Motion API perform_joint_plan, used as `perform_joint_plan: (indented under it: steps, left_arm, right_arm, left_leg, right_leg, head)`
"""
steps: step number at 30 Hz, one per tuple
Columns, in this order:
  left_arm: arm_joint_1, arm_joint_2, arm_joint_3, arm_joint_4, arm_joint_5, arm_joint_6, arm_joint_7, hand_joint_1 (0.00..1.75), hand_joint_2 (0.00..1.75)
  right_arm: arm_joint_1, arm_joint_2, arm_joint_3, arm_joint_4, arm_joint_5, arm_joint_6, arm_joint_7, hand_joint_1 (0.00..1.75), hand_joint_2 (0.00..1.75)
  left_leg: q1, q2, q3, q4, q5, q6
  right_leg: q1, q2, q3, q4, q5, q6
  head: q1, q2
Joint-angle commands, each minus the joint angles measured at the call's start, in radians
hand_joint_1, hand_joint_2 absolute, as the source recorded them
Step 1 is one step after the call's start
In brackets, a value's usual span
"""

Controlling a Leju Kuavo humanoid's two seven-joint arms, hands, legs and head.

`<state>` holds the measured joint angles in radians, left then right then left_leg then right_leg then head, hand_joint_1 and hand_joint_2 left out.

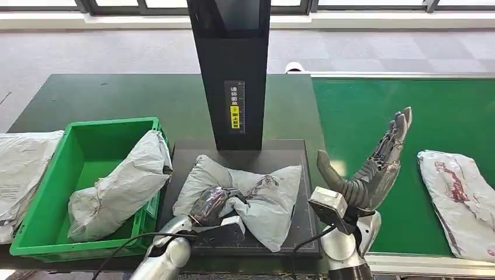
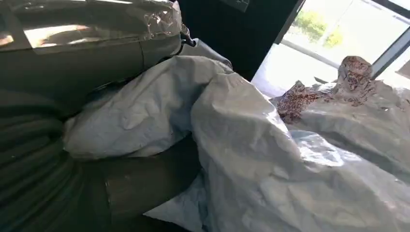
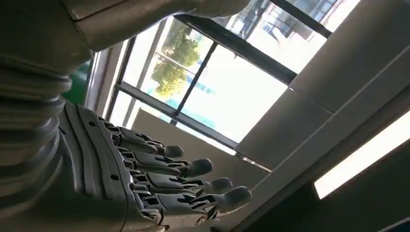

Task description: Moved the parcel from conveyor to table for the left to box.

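gripping parcel (image 1: 251,192) on dark pad: left hand (image 1: 208,205); right hand (image 1: 373,169) raised, spread.

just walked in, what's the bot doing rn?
Parcel sorting. The left robot hand grips a grey parcel lying on the dark scanner plate below the black column. The right robot hand is raised, open and empty. One bag sits in the green crate; another parcel waits on the conveyor.
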<state>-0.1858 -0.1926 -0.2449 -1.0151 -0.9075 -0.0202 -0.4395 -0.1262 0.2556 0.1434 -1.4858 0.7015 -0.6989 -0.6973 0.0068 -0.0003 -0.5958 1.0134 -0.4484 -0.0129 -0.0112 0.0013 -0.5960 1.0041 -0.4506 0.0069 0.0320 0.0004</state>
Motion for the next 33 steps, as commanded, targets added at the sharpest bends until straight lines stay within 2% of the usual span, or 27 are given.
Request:
perform_joint_plan:
  steps: [1, 2, 4, 5, 6, 10, 13, 17, 18, 21, 22, 25, 33]
  left_arm:
    - [-0.021, 0.013, 0.002, 0.082, -0.012, 0.027, 0.024, 1.75, 1.75]
    - [-0.025, 0.005, 0.012, 0.075, -0.019, 0.069, 0.024, 1.75, 1.75]
    - [-0.039, -0.025, 0.054, 0.052, -0.037, 0.244, 0.028, 1.75, 1.75]
    - [-0.044, -0.044, 0.076, 0.028, -0.091, 0.394, 0.08, 1.75, 1.75]
    - [-0.045, -0.052, 0.082, -0.002, -0.134, 0.468, 0.11, 1.75, 1.75]
    - [-0.002, -0.068, 0.103, -0.219, -0.07, 0.599, 0.053, 1.75, 1.75]
    - [0.016, -0.05, 0.109, -0.336, -0.147, 0.633, 0.107, 1.75, 1.75]
    - [0.023, -0.039, 0.126, -0.413, -0.159, 0.706, 0.105, 1.75, 1.75]
    - [0.029, -0.041, 0.135, -0.447, -0.14, 0.718, 0.086, 1.75, 1.75]
    - [0.045, -0.139, 0.288, -0.549, -0.076, 0.718, -0.096, 1.75, 1.75]
    - [0.045, -0.148, 0.303, -0.557, -0.066, 0.718, -0.112, 1.75, 1.75]
    - [0.045, -0.148, 0.303, -0.557, -0.066, 0.718, -0.112, 1.75, 1.75]
    - [0.052, -0.156, 0.475, -0.764, 0.125, 0.718, -0.21, 1.75, 1.75]
  right_arm:
    - [-0.013, 0.011, -0.075, 0.011, 0.003, 0.001, -0.001, 0.0, 1.75]
    - [-0.006, 0.013, -0.085, 0.001, 0.01, 0.001, -0.001, 0.0, 1.75]
    - [0.029, 0.011, -0.107, -0.028, 0.004, 0.001, -0.001, 0.0, 1.75]
    - [0.051, 0.012, -0.118, -0.044, -0.008, 0.001, -0.001, 0.0, 1.75]
    - [0.064, 0.01, -0.12, -0.049, -0.018, 0.001, -0.001, 0.0, 1.75]
    - [0.06, -0.006, -0.106, -0.011, -0.042, 0.001, -0.001, 0.0, 1.75]
    - [0.054, 0.0, -0.103, 0.013, -0.05, 0.001, -0.001, 0.0, 1.75]
    - [0.065, 0.006, -0.107, 0.011, -0.047, 0.001, -0.001, 0.0, 1.75]
    - [0.07, 0.007, -0.108, 0.005, -0.046, 0.001, -0.001, 0.0, 1.75]
    - [0.088, 0.001, -0.106, -0.02, -0.053, 0.001, -0.001, 0.0, 1.75]
    - [0.088, -0.001, -0.104, -0.018, -0.055, 0.001, -0.001, 0.0, 1.75]
    - [0.088, -0.001, -0.104, -0.018, -0.055, 0.001, -0.001, 0.0, 1.75]
    - [0.075, -0.008, -0.085, -0.006, -0.054, 0.001, -0.001, 0.0, 1.75]
  left_leg:
    - [0.0, 0.0, 0.003, -0.003, 0.001, 0.0]
    - [0.0, 0.0, 0.002, -0.002, 0.0, 0.0]
    - [0.0, -0.001, 0.002, -0.001, 0.0, 0.0]
    - [0.0, -0.003, 0.003, -0.002, 0.001, 0.0]
    - [0.0, -0.004, 0.001, -0.001, 0.001, 0.0]
    - [0.001, -0.001, 0.0, 0.0, 0.0, 0.0]
    - [0.001, 0.0, -0.001, 0.0, 0.0, 0.0]
    - [0.001, 0.001, 0.0, 0.0, -0.001, 0.0]
    - [0.001, 0.001, 0.001, -0.001, -0.001, 0.0]
    - [0.001, 0.001, -0.001, 0.0, -0.001, 0.0]
    - [0.001, 0.001, -0.002, 0.0, -0.001, 0.0]
    - [0.0, 0.0, -0.001, 0.0, -0.001, 0.0]
    - [0.001, 0.002, -0.002, 0.0, -0.001, 0.0]
  right_leg:
    - [0.0, -0.001, 0.003, -0.002, 0.0, 0.0]
    - [0.0, 0.0, 0.002, -0.002, 0.0, 0.0]
    - [0.0, -0.002, 0.002, -0.001, 0.0, 0.0]
    - [0.0, -0.003, 0.003, -0.002, 0.0, 0.0]
    - [0.001, -0.004, 0.002, -0.001, -0.001, 0.0]
    - [0.001, -0.001, 0.001, -0.001, 0.0, 0.0]
    - [0.001, -0.001, 0.0, 0.0, 0.0, 0.0]
    - [0.001, 0.0, 0.001, -0.001, 0.0, 0.0]
    - [0.001, 0.001, 0.002, -0.002, 0.0, -0.001]
    - [0.001, 0.001, -0.001, -0.001, 0.0, 0.0]
    - [0.001, 0.0, -0.002, 0.0, 0.0, 0.0]
    - [0.0, 0.0, -0.001, -0.001, 0.0, 0.0]
    - [0.001, 0.002, -0.002, 0.0, 0.0, 0.0]
  head:
    - [0.0, 0.0]
    - [0.0, 0.0]
    - [0.0, 0.0]
    - [0.0, 0.0]
    - [0.0, 0.0]
    - [0.0, 0.0]
    - [0.0, 0.0]
    - [0.0, 0.0]
    - [0.0, 0.0]
    - [0.0, 0.0]
    - [0.0, 0.0]
    - [0.0, 0.0]
    - [0.0, 0.0]
